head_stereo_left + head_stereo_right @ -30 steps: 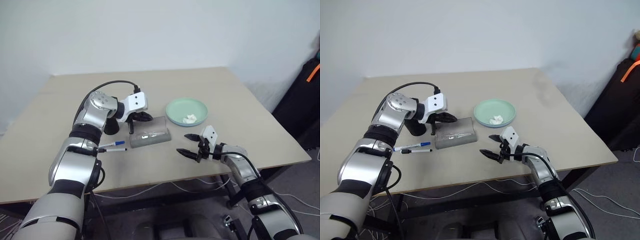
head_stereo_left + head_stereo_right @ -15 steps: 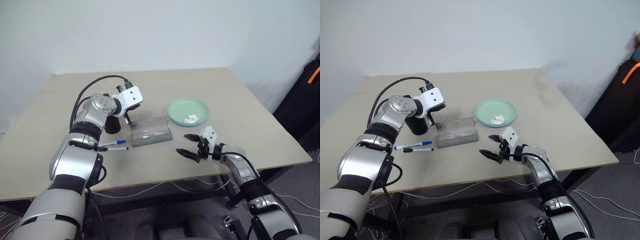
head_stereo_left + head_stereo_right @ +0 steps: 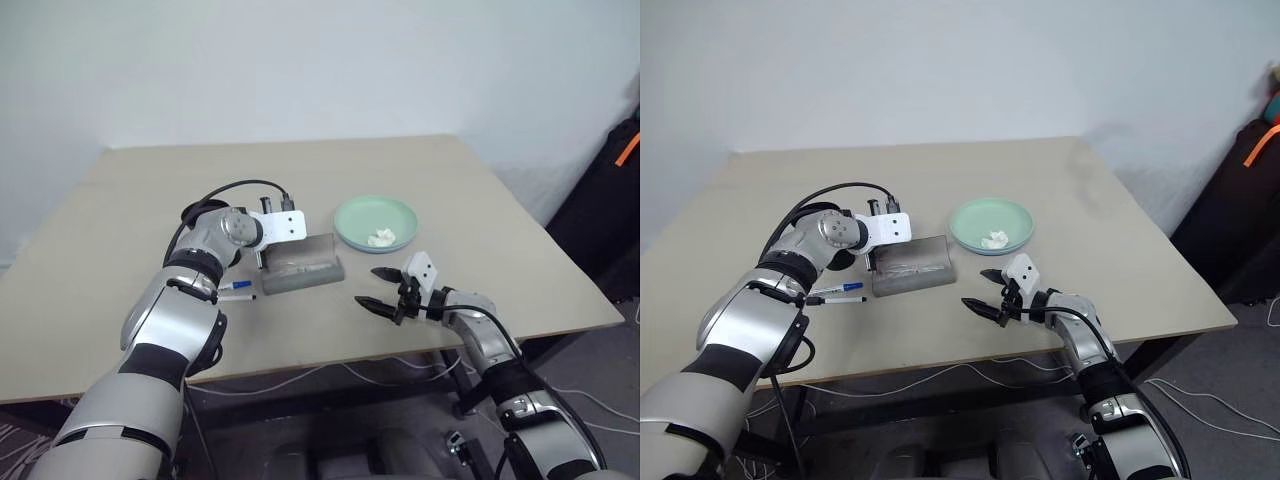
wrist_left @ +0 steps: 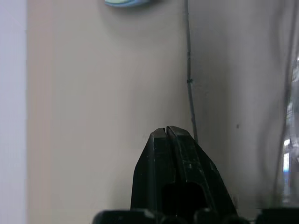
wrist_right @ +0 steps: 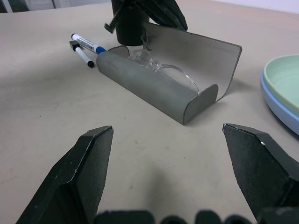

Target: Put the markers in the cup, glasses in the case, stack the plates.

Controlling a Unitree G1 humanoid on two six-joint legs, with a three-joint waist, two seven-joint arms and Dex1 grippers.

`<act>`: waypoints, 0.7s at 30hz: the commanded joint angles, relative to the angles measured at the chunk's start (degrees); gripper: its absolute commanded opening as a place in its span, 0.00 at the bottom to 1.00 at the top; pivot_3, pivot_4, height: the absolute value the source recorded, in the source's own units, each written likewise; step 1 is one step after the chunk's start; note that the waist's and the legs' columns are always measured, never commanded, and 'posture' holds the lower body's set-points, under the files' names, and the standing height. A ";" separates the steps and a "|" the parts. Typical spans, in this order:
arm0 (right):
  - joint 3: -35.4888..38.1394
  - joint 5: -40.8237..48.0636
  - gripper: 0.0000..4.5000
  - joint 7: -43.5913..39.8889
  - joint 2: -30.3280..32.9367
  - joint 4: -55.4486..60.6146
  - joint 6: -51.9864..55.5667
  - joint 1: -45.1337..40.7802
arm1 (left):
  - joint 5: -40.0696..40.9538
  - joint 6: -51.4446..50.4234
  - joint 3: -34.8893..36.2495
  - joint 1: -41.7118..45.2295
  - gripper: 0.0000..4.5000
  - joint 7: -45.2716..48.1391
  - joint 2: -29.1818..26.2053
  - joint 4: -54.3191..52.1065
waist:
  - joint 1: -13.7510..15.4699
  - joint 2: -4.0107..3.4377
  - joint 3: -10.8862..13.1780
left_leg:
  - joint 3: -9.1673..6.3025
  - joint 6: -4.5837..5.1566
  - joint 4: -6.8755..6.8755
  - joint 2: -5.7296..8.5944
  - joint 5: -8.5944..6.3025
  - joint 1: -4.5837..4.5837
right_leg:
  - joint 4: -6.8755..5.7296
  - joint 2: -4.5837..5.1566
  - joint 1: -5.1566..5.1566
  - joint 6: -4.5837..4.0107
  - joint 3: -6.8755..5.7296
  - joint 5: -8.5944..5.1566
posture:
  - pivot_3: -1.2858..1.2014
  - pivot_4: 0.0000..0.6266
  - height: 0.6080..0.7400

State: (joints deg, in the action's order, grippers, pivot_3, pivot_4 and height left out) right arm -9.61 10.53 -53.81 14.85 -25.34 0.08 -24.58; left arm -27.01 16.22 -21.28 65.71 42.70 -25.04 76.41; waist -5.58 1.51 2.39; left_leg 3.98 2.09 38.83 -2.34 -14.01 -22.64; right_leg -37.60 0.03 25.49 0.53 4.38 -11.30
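- Since the earlier frame, the left gripper [image 5: 156, 13] has been lowered behind the lid of the case [image 3: 303, 272], fingers pressed together, empty.
- Glasses [image 5: 159, 70] are seen inside the open case.
- Markers [image 3: 836, 293] lie at the case's 9 o'clock, beside the cup [image 5: 130, 28].
- Plates [image 3: 374, 222] are stacked at 2 o'clock.
- The right gripper [image 3: 383, 289] is held spread wide, empty.

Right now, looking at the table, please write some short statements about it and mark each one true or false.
1. The glasses lie inside the open case. True.
2. The mint green plate sits on the light blue plate. True.
3. Both markers stand in the cup. False: they lie on the table beside the case.
4. The right gripper holds a marker. False: its fingers are open and empty.
5. The left gripper is shut. True.
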 commanded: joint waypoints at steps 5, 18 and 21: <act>0.91 0.26 0.91 0.18 0.10 1.44 -0.65 -1.08 | 8.20 0.24 5.54 -0.86 0.00 20.76 -1.71 -3.73 | -0.10 0.02 0.02 | 0.02 0.00 0.03 0.01 0.00 0.02 | -0.02 0.00 -0.01 -0.09 0.02 -0.05 | 0.52 0.00 1.00; 0.26 -0.01 0.91 -0.67 -1.04 -1.70 -1.58 -3.53 | 12.51 -2.06 6.43 -8.86 0.00 32.36 -5.11 -15.75 | -0.06 0.07 0.01 | 0.00 0.01 0.07 -0.06 0.01 0.02 | -0.05 -0.04 -0.02 -0.08 0.04 -0.04 | 0.52 0.00 1.00; 0.19 -0.01 0.91 -0.74 -1.10 -1.76 -1.70 -3.47 | 14.09 -3.35 7.99 -9.13 0.00 30.68 -5.09 -17.92 | -0.06 0.07 0.02 | 0.00 0.02 0.09 -0.06 0.01 0.03 | -0.07 -0.03 -0.03 -0.08 0.04 -0.04 | 0.52 0.00 1.00</act>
State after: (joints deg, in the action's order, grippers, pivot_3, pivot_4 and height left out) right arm -10.02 10.48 -54.05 13.87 -27.96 -0.38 -26.40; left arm -14.62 13.47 -14.66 55.92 74.31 -29.67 61.02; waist -5.64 1.58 2.41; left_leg 3.98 2.11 38.93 -2.40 -14.01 -22.62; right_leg -37.67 -0.01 25.46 0.45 4.42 -11.34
